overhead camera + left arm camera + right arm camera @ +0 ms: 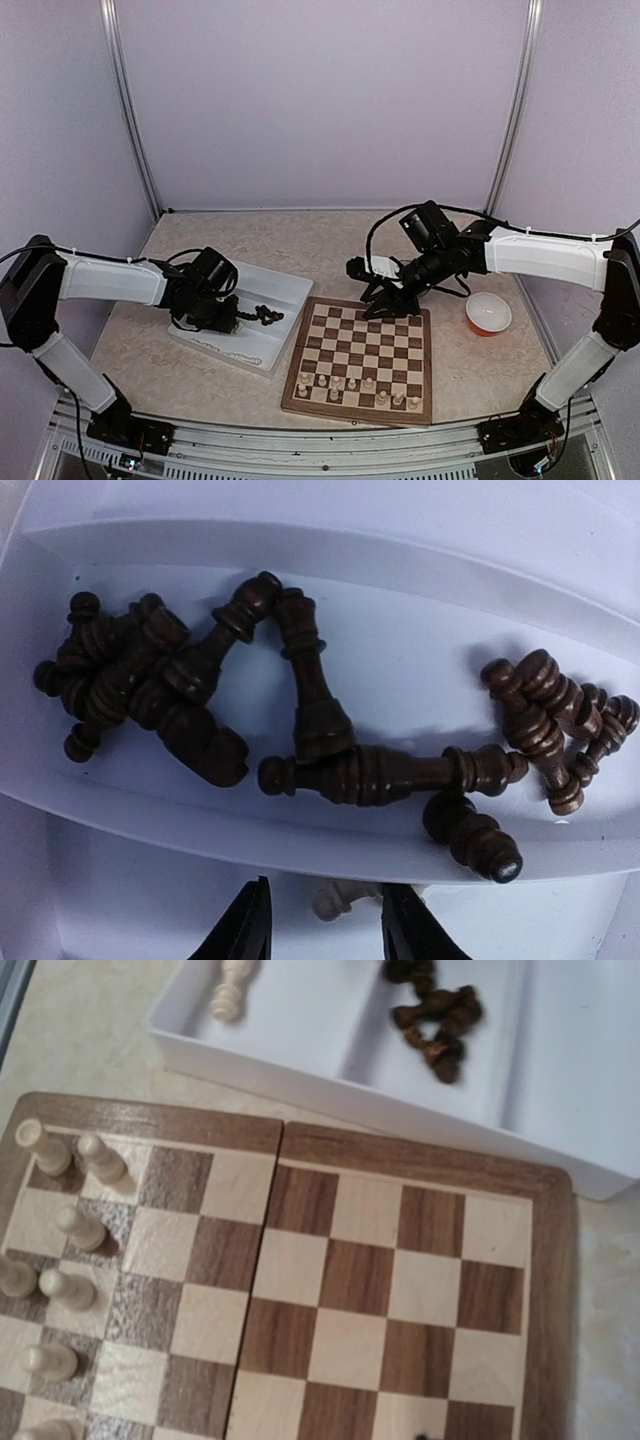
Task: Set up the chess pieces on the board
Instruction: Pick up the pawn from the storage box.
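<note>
The left gripper (324, 885) is hanging released in the white tray (275, 285), a cream piece (345, 900) lying loose between its fingers (250, 930), dark pieces (330, 770) in the next compartment. The right gripper (388, 303) is hovering over the far edge of the board (355, 340); it is part open. Cream pawns (351, 384) are standing on the near rows.

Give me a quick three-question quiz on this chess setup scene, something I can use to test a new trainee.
1. True or false: the standing pieces on the board are all cream.
2. Where do the dark pieces lie? A: red bowl. B: white tray. C: bare tabletop.
3. What colour is the lone piece lying between the fingertips of the left gripper?
Key: 1 true; 2 B; 3 cream.
</note>
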Robot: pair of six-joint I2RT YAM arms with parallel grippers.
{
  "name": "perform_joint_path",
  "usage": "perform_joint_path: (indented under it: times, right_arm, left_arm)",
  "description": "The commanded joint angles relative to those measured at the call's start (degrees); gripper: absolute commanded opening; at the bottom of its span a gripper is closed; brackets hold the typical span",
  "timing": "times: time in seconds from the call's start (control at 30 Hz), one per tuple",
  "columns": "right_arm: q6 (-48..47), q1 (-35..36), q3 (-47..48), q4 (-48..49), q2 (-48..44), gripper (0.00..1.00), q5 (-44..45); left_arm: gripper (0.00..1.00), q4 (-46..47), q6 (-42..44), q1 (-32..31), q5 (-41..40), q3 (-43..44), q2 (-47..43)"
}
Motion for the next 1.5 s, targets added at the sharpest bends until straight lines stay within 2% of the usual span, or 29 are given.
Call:
perform_joint_path:
  times: [0.0,0.23,0.5,0.77,0.93,1.13,1.2,1.27,1.37,1.47]
  right_arm:
    - [-0.18,0.36,-0.83,0.62,0.2,0.4,-0.29]
    - [-0.89,0.39,-1.19,0.72,0.74,0.4,-0.78]
    - [-1.08,0.33,-0.95,0.04,1.67,0.4,-1.34]
    - [-0.9,0.37,-0.97,0.01,1.43,0.4,-1.27]
    - [-0.68,0.35,0.06,-0.77,1.37,0.4,-1.83]
    - [-1.15,0.36,2.73,-1.62,0.28,0.4,-2.15]
    - [-1.25,0.4,3.74,-1.58,0.07,0.4,-1.84]
    - [-0.35,0.59,4.95,-0.61,0.42,0.39,-0.49]
    - [2.89,1.35,7.5,2.74,1.14,0.39,2.84]
    - [6.73,2.37,10.71,6.07,1.78,0.4,3.83]
  left_arm:
    - [0.37,0.08,4.1,-1.16,2.17,0.94,4.1]
    - [0.37,-0.79,2.17,-5.72,4.46,-0.94,2.68]
    - [0.36,-0.83,-0.44,-5.71,4.52,-3.01,0.68]
    - [0.17,-2.02,-1.55,-5.32,4.77,-3.0,0.67]
    - [0.14,-4.9,-2.71,-6.42,4.74,-1.27,-2.92]
    - [0.14,-6.24,-6.35,-6.76,5.87,0.44,-11.82]
    - [0.14,-4.18,-10.37,-6.9,5.55,0.3,-14.76]
    - [0.13,1.72,-15.4,-7.26,5.46,-1.09,-17.58]
    - [0.13,14.57,-22.47,-7.99,4.96,-4.63,-22.44]
    - [0.12,28.91,-25.79,-9.09,3.28,-6.49,-24.85]
